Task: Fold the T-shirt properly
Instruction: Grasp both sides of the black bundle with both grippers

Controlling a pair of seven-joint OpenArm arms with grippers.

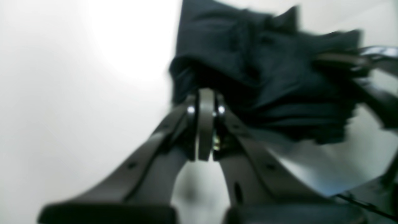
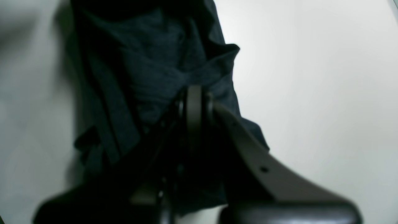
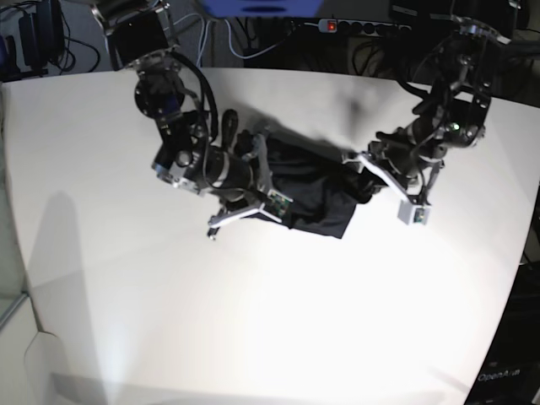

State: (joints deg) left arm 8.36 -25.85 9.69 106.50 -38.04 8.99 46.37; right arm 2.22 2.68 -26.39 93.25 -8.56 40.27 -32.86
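Note:
The black T-shirt [image 3: 308, 194] is bunched into a crumpled heap between my two arms at the middle of the white table [image 3: 253, 321]. My right gripper [image 3: 256, 159] is at the shirt's left end; in the right wrist view its fingers [image 2: 194, 102] are shut on a fold of the shirt [image 2: 149, 74]. My left gripper [image 3: 353, 164] is at the shirt's right end; in the left wrist view it [image 1: 205, 104] is shut on the edge of the shirt [image 1: 264, 77]. The right gripper [image 1: 348, 60] shows blurred at the far side of the cloth.
A power strip [image 3: 337, 25] and black cables [image 3: 245, 34] lie beyond the table's back edge. The table's right edge [image 3: 519, 278] curves away near a dark stand. The left edge meets a glass panel [image 3: 10, 287].

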